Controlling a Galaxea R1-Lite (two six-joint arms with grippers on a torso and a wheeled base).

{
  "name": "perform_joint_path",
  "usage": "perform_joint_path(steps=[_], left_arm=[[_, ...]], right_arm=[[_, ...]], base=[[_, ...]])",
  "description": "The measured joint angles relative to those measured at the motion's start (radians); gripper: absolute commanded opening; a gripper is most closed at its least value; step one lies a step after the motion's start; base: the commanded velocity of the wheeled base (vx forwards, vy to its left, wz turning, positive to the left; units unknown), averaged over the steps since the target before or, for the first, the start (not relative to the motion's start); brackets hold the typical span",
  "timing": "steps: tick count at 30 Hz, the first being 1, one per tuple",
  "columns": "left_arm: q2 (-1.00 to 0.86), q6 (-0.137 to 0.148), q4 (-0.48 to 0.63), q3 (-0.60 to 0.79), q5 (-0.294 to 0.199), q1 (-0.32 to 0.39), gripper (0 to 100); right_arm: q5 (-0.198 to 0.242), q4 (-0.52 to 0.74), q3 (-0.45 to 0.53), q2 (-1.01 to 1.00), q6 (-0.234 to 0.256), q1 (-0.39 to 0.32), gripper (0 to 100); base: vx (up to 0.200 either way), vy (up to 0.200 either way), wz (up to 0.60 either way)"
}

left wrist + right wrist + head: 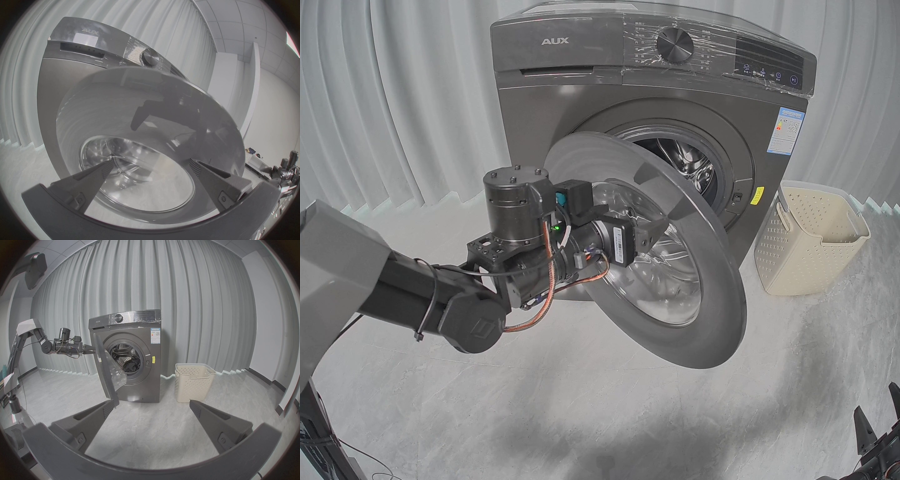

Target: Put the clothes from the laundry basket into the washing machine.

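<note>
Head view: we see the left gripper [653,226] at the door's [700,300] outer face, probably to push it shut (laundry basket [809,240] looks empty). Left wrist: spread wide, gripping nothing. Right wrist: right gripper [151,402] gapes, empty; clothes [128,365] lie inside the washing machine [147,387].

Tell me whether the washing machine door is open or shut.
Open. The door stands swung well out, leaving the drum opening exposed behind it; the open left gripper is at its outer face.

Pleated grey curtain [394,94] behind; pale marbled floor [550,400]; tiled ceiling [243,28]; white wall [275,118].
</note>
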Motion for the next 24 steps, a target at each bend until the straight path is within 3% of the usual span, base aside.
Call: perform_joint_path(steps=[4, 9, 13, 18, 24], left_arm=[[0.042, -0.023, 0.000, -0.065, 0.041, 0.002, 100], [0.100, -0.073, -0.007, -0.175, 0.148, 0.007, 100], [0.123, -0.094, -0.009, -0.200, 0.165, 0.009, 100], [0.090, -0.098, -0.014, -0.099, 0.164, 0.005, 100], [-0.062, -0.097, -0.022, 0.153, 0.150, -0.009, 100]], right_arm=[[0.000, 0.000, 0.000, 0.000, 0.000, -0.001, 100], [0.000, 0.000, 0.000, 0.000, 0.000, -0.001, 100], [0.000, 0.000, 0.000, 0.000, 0.000, 0.000, 100], [0.000, 0.000, 0.000, 0.000, 0.000, 0.000, 100], [0.000, 0.000, 0.000, 0.000, 0.000, 0.000, 100]], base=[[0.000, 0.000, 0.00], [0.000, 0.000, 0.00], [0.000, 0.000, 0.00], [0.000, 0.000, 0.00], [0.000, 0.000, 0.00]])
